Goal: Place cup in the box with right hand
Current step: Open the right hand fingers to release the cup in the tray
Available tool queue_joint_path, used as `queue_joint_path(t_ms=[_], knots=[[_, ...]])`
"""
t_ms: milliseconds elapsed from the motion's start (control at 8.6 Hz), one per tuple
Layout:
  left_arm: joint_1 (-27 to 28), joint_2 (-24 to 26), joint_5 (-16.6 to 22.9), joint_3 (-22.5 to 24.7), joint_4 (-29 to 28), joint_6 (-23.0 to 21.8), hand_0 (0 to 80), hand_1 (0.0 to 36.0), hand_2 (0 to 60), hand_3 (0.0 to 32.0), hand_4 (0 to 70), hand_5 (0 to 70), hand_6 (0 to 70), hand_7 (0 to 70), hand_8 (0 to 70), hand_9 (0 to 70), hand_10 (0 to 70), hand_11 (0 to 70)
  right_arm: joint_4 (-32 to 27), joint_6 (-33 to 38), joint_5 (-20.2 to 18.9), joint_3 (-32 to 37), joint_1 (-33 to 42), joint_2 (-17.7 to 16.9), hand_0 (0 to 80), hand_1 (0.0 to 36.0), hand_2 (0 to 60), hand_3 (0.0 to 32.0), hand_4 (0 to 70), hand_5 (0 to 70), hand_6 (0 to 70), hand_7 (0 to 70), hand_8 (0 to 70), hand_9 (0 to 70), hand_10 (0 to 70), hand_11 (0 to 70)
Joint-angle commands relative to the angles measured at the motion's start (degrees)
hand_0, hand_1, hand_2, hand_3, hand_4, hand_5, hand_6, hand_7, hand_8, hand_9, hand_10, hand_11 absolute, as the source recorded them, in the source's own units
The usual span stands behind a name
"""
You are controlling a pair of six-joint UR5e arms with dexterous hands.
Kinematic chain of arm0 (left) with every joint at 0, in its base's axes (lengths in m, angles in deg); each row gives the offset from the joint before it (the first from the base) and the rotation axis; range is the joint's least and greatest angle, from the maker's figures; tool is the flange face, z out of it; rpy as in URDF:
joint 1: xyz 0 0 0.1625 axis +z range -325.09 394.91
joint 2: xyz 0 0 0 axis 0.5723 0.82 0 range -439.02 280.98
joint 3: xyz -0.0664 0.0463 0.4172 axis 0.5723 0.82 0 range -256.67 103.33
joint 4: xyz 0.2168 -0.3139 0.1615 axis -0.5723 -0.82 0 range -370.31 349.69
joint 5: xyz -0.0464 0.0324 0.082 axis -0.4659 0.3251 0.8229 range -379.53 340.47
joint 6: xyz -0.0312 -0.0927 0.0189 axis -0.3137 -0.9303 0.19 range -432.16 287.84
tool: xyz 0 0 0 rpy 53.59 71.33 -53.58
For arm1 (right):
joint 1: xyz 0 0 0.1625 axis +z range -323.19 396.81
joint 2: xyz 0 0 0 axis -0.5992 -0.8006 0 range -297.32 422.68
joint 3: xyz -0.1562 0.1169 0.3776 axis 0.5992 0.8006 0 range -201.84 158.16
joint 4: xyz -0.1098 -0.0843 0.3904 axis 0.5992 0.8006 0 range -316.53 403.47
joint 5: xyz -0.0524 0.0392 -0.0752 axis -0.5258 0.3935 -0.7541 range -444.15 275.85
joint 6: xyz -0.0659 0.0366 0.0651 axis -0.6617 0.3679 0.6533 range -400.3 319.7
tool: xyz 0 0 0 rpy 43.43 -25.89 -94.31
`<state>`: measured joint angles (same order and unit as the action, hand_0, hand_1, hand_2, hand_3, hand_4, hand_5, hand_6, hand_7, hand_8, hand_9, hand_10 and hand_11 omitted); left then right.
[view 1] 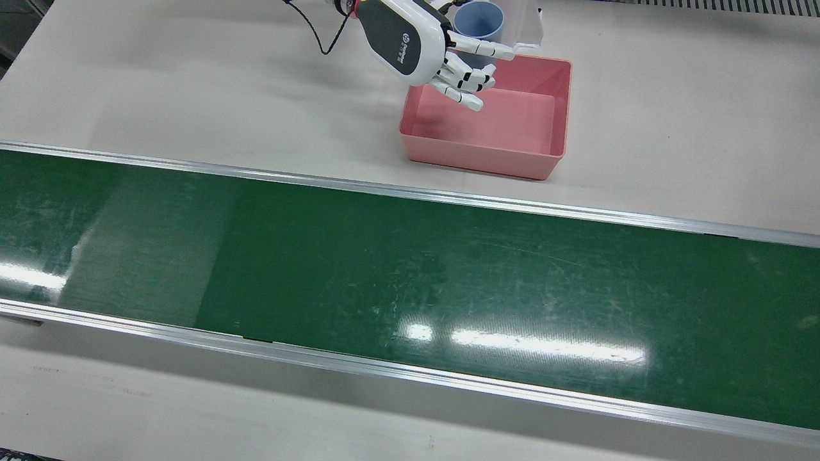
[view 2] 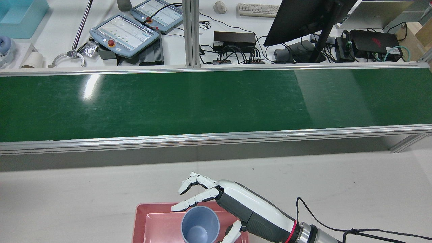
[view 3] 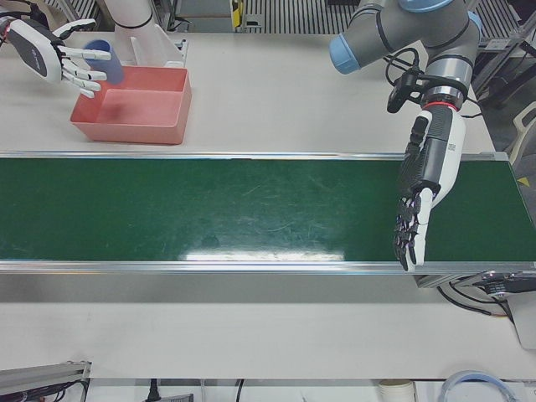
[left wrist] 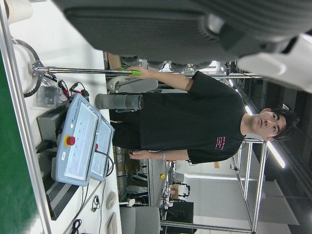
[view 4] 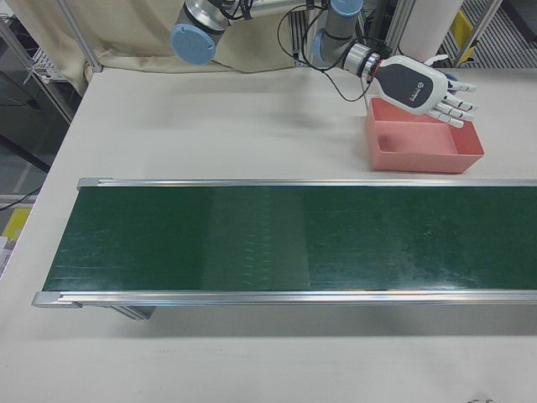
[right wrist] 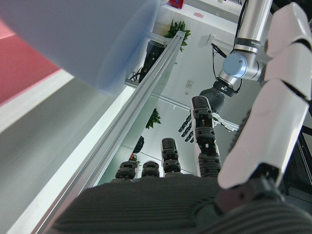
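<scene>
A pale blue cup [view 1: 479, 22] [view 2: 200, 226] is at the far corner of the pink box [view 1: 487, 157] [view 2: 140, 219] [view 3: 126, 130]. My right hand [view 1: 442, 57] [view 2: 216, 199] [view 3: 63, 59] [view 4: 432, 88] hovers over that corner, with its fingers spread on one side of the cup and its thumb on the other. I cannot tell whether any finger touches the cup. In the right hand view the cup [right wrist: 73, 39] is a blur close to the palm. My left hand [view 3: 410, 226] hangs open over the far end of the belt, fingers pointing out nearly level.
A green conveyor belt [view 1: 410, 288] with aluminium rails crosses the table in front of the box. Beyond it stand teach pendants [view 2: 125, 32], a monitor [view 2: 303, 17] and cables. A person [left wrist: 195, 117] stands by that desk. A black cable [view 1: 314, 32] trails from my right wrist.
</scene>
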<state>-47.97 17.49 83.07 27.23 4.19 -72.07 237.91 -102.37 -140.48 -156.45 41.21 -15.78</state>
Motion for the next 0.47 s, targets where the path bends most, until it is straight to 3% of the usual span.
queue_joint_path(t_ms=[0, 233, 349], knots=[[0.0, 0.0, -0.04, -0.02, 0.0, 0.0, 0.0, 0.0, 0.0, 0.0, 0.0, 0.0, 0.0, 0.0, 0.0, 0.0, 0.0, 0.0, -0.02, -0.15, 0.17, 0.66, -0.8, 0.06, 46.6, 12.0, 16.3, 0.0, 21.7, 3.7, 5.0, 16.5, 0.0, 3.0, 3.8, 6.8], [0.0, 0.0, -0.04, -0.02, 0.0, 0.0, 0.0, 0.0, 0.0, 0.0, 0.0, 0.0, 0.0, 0.0, 0.0, 0.0, 0.0, 0.0, -0.02, 0.37, 0.08, 0.05, 0.16, -0.2, 45.5, 15.1, 27.0, 0.0, 17.5, 3.8, 5.3, 17.4, 0.0, 3.8, 3.9, 7.1], [0.0, 0.0, 0.05, -0.02, 0.0, 0.0, 0.0, 0.0, 0.0, 0.0, 0.0, 0.0, 0.0, 0.0, 0.0, 0.0, 0.0, 0.0, 0.24, 1.08, -0.7, -1.61, 6.61, -0.55, 45.4, 15.2, 28.0, 0.0, 18.0, 3.8, 5.3, 17.8, 0.0, 3.8, 4.0, 7.2]])
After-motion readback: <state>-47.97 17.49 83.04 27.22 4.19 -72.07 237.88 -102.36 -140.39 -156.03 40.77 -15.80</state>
